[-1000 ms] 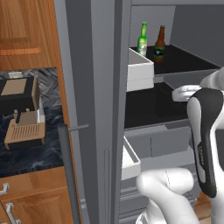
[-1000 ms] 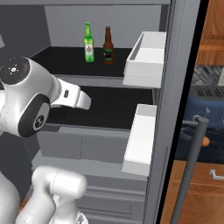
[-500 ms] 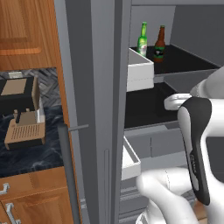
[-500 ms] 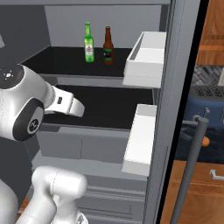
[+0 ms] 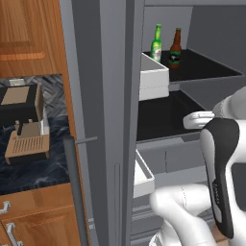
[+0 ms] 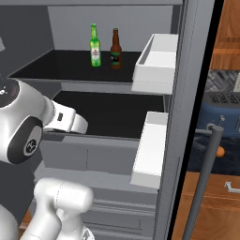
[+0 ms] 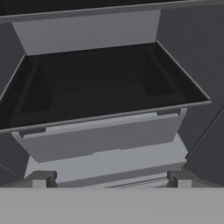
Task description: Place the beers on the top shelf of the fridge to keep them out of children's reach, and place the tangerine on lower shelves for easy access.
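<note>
The two beers stand upright side by side on the fridge's top shelf (image 6: pixel 51 68): the green bottle (image 6: pixel 95 46) (image 5: pixel 156 43) and the brown bottle (image 6: pixel 115 49) (image 5: pixel 175 48). The tangerine (image 6: pixel 220 152) lies on the dark counter to the right, behind the fridge's door handle. My gripper (image 7: pixel 111 179) is open with nothing between its fingertips (image 7: pixel 41 178). It faces a lower shelf (image 7: pixel 100 98) and the grey drawer front (image 7: pixel 105 138) beneath it. The white wrist (image 6: pixel 70 121) hangs in front of that shelf, well below the bottles.
White door bins (image 6: pixel 157 61) (image 6: pixel 150 150) hang on the open fridge door (image 5: pixel 103 120), close to the right of the arm. Its bar handle (image 6: pixel 206 178) stands ahead of a blue toaster (image 6: pixel 227 126). A tan and black appliance (image 5: pixel 26 129) sits on the left counter.
The arm has drawn back and sunk, carrying the wrist down from shelf height toward the drawer front. The gripper stayed open. Both bottles have not moved.
</note>
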